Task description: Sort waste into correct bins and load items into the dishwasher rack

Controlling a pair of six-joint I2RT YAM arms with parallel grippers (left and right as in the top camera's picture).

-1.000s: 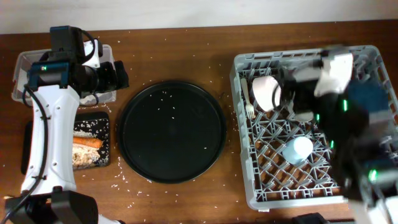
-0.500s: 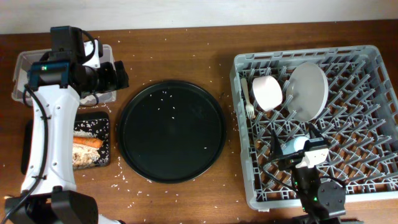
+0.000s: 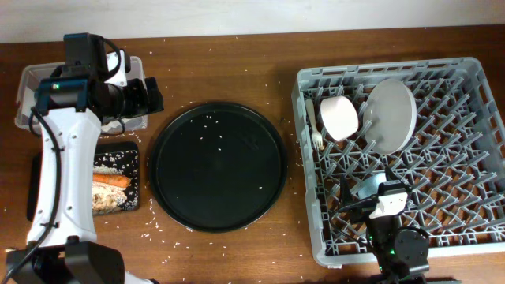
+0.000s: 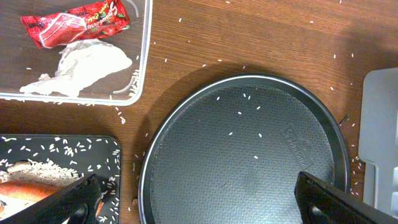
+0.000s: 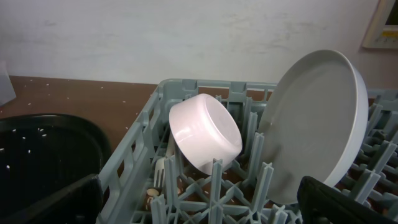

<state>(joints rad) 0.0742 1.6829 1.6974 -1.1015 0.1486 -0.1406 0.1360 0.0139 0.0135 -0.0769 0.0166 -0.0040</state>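
Observation:
The grey dishwasher rack (image 3: 473, 158) holds a white bowl (image 3: 339, 117), a round grey plate (image 3: 390, 114) on edge, a white fork (image 3: 314, 130) and a light blue cup (image 3: 363, 189). My right gripper (image 3: 371, 186) is open and low at the rack's front, above the cup. In the right wrist view the bowl (image 5: 205, 134), plate (image 5: 317, 130) and fork (image 5: 163, 171) stand ahead of the open gripper (image 5: 202, 211). My left gripper (image 3: 155, 95) is open and empty beside the clear tub (image 3: 24, 79). The tub holds a red wrapper (image 4: 74, 23) and a napkin (image 4: 87, 62).
A shallow black tray (image 3: 134, 150) at the left holds rice scraps (image 3: 114, 160), a carrot (image 3: 110, 180) and a brown lump (image 3: 106, 199). A large round black tray (image 3: 217, 166) with a few rice grains lies in the middle. Rice grains are scattered on the wooden table.
My right arm has drawn back from the plate at the rack's far side to the rack's front edge, leaving the plate standing. My left arm has not moved.

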